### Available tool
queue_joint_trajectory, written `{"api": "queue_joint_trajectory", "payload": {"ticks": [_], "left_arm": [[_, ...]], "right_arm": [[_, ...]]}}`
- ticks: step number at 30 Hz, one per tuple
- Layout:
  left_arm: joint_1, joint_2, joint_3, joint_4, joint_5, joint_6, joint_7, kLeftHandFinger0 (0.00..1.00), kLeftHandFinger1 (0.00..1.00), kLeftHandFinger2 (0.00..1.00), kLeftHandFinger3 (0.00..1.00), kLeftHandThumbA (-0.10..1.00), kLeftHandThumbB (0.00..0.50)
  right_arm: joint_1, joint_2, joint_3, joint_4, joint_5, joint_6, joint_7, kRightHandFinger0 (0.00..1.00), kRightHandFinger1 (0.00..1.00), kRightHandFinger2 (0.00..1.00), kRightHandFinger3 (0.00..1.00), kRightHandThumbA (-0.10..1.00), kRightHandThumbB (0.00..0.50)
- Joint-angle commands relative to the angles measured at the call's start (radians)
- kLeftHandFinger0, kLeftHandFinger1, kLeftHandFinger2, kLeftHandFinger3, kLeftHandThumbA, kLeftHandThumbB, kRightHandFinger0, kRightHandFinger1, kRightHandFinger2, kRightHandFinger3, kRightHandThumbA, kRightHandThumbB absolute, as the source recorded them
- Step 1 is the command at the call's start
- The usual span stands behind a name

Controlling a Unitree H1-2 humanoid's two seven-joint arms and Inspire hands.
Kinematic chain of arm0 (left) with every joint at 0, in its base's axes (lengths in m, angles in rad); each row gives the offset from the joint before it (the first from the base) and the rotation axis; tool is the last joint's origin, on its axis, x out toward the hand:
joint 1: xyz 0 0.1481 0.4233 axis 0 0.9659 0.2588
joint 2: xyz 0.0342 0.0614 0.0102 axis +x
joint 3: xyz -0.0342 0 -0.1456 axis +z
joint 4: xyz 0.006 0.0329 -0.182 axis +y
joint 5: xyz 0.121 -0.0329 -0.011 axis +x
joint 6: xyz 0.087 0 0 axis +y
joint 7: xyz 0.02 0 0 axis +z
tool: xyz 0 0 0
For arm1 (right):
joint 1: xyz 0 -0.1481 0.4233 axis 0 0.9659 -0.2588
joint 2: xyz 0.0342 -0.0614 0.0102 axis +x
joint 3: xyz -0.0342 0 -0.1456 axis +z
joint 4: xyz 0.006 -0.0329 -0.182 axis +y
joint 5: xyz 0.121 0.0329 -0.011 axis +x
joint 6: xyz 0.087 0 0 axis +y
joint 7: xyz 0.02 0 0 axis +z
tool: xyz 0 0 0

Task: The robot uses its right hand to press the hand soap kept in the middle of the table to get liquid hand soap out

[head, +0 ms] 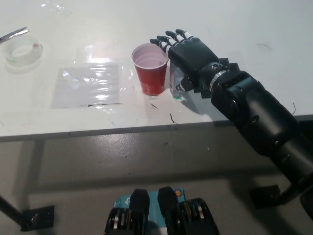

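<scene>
A clear hand soap bottle (176,83) stands on the white table (244,29), just right of a red plastic cup (151,68). My black right hand (188,51) lies flat over the bottle's top, covering the pump, with its fingers spread and reaching over the cup's right rim. Only the bottle's lower body shows beneath the palm. The cup is upright with a pale inside. My left hand is out of view.
A clear plastic sheet (89,84) lies left of the cup. A roll of clear tape (22,52) and a metal tool (13,34) sit at the far left. The table's front edge (146,128) runs just below the cup.
</scene>
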Motion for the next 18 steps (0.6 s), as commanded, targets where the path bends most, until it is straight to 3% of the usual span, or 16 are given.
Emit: {"api": "queue_joint_trajectory", "payload": {"ticks": [1,3,8,11,14,18], "left_arm": [[-0.012,0.030,0.010,-0.034,-0.012,-0.022,-0.007,0.00,0.01,0.11,0.34,0.92,0.109],[-0.011,0.033,0.008,-0.029,-0.013,-0.027,-0.014,0.00,0.01,0.10,0.33,0.92,0.104],[-0.011,0.034,0.004,-0.025,-0.002,-0.031,-0.013,0.00,0.02,0.11,0.33,0.95,0.106],[-0.009,0.029,0.008,-0.032,-0.021,-0.020,-0.014,0.01,0.03,0.14,0.36,0.95,0.083],[-0.008,0.028,0.007,-0.037,-0.022,-0.027,-0.017,0.00,0.00,0.10,0.33,0.94,0.070],[-0.006,0.031,0.005,-0.027,-0.010,-0.043,-0.023,0.00,0.01,0.11,0.34,0.95,0.089]], "right_arm": [[0.042,0.003,-0.004,0.039,0.030,-0.007,0.031,1.00,1.00,1.00,1.00,1.00,0.462],[0.049,0.011,-0.008,0.054,0.037,-0.003,0.033,1.00,1.00,1.00,1.00,1.00,0.469],[0.074,0.033,-0.010,0.080,0.036,-0.006,0.008,1.00,1.00,1.00,1.00,1.00,0.426],[0.085,0.046,-0.016,0.102,0.046,-0.015,-0.004,1.00,1.00,1.00,1.00,1.00,0.398],[0.087,0.055,-0.013,0.118,0.039,-0.015,-0.010,1.00,1.00,1.00,1.00,1.00,0.381],[0.084,0.065,-0.004,0.152,0.030,-0.024,-0.028,1.00,1.00,1.00,1.00,1.00,0.398]]}}
